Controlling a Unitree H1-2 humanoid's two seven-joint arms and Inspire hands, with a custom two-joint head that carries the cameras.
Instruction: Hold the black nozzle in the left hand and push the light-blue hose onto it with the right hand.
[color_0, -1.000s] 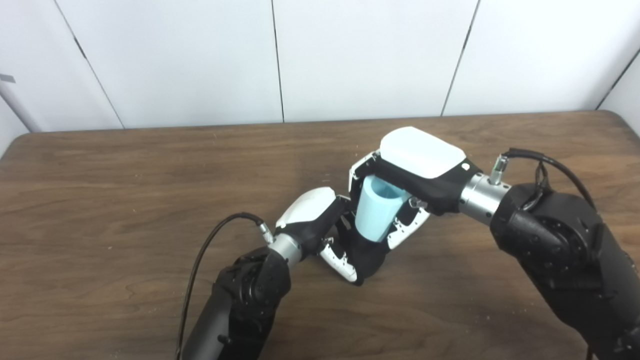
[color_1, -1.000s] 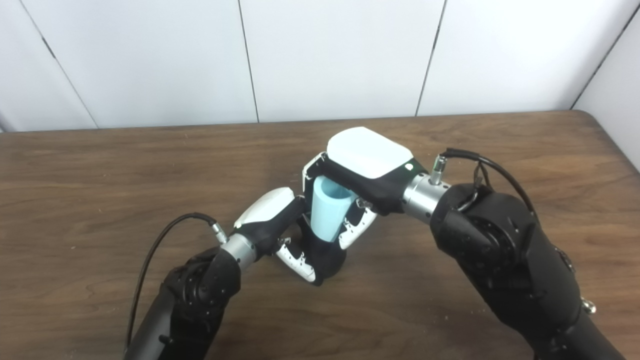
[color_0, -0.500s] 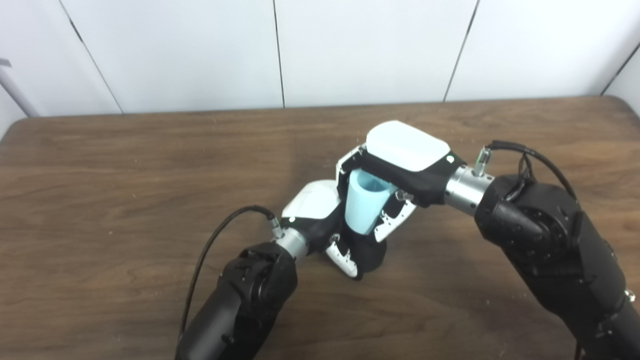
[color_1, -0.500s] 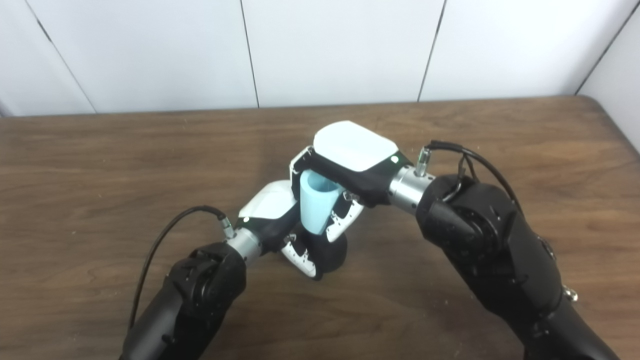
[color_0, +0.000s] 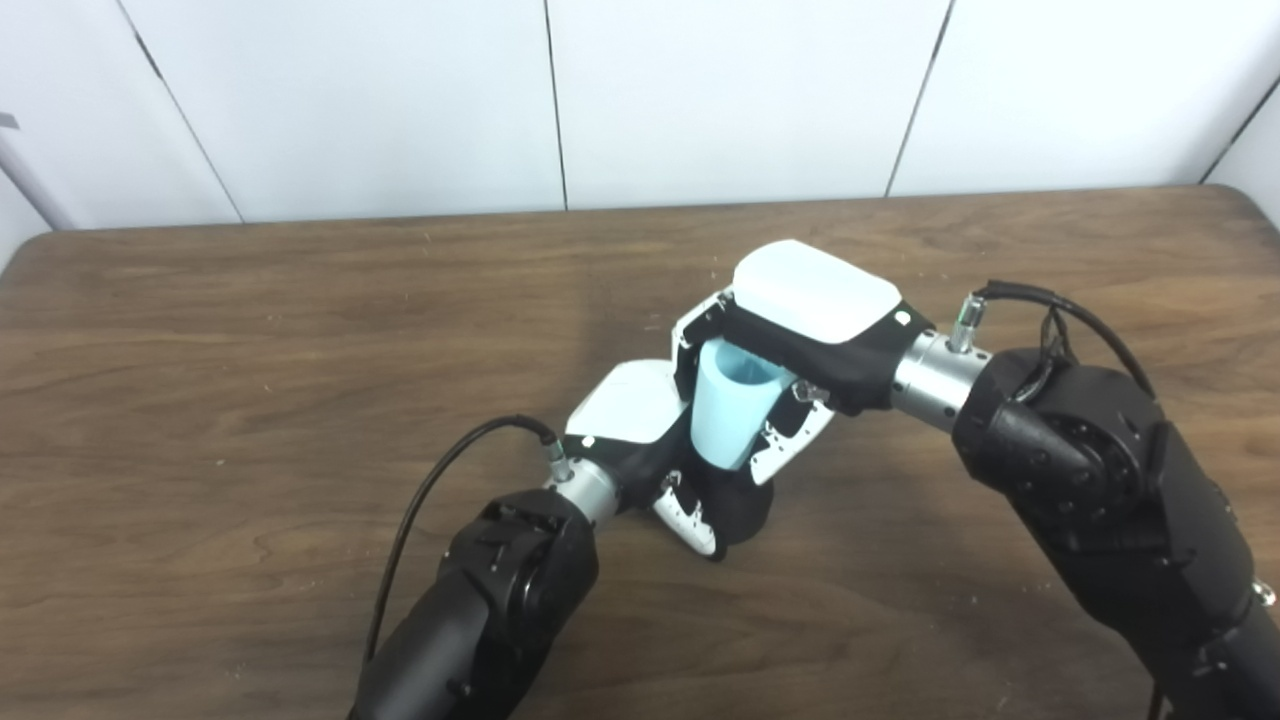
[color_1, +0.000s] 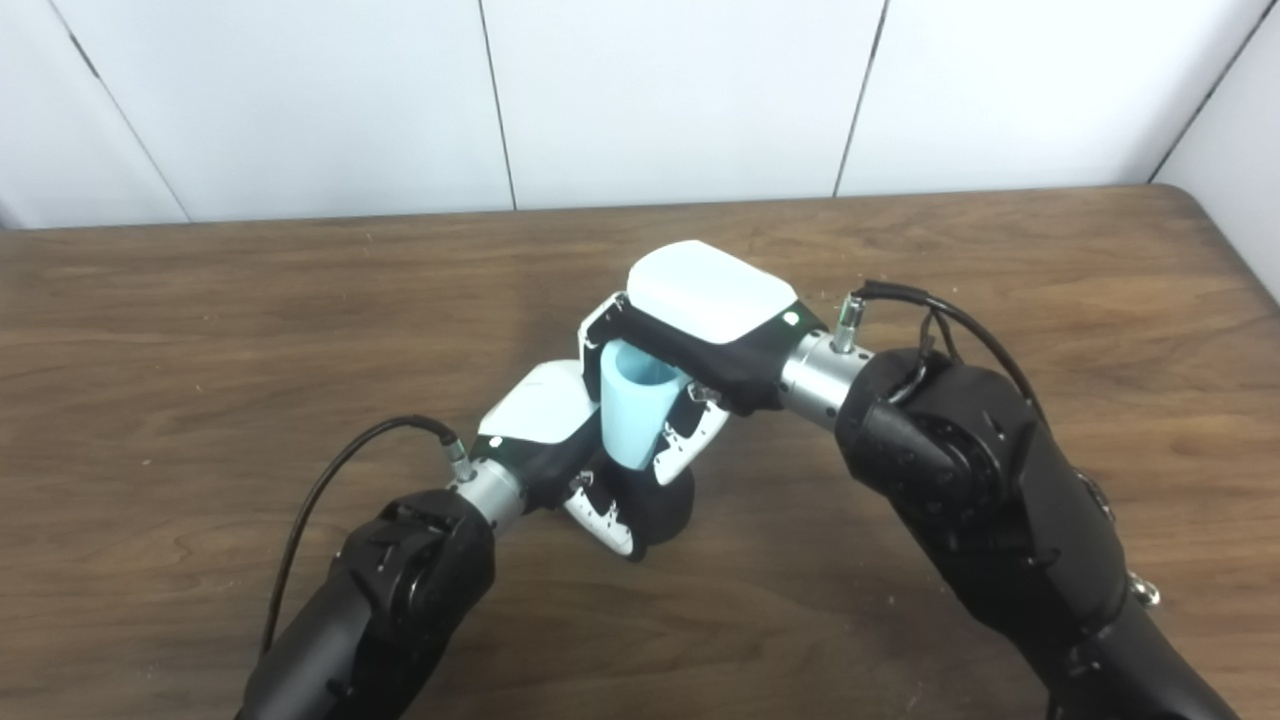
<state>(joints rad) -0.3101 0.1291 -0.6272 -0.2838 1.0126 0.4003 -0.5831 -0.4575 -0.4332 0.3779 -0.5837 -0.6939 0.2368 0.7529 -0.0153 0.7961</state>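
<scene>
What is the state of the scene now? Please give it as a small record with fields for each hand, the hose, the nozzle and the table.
left hand: part open around the black nozzle, low over the table
right hand: shut on the light-blue hose, above the left hand
light-blue hose: short tube, nearly upright, open end up, lower end at the nozzle
black nozzle: below the hose, mostly hidden by the fingers
joint: hidden, depth of fit cannot be told
table: brown wood, nothing else on it in view
</scene>
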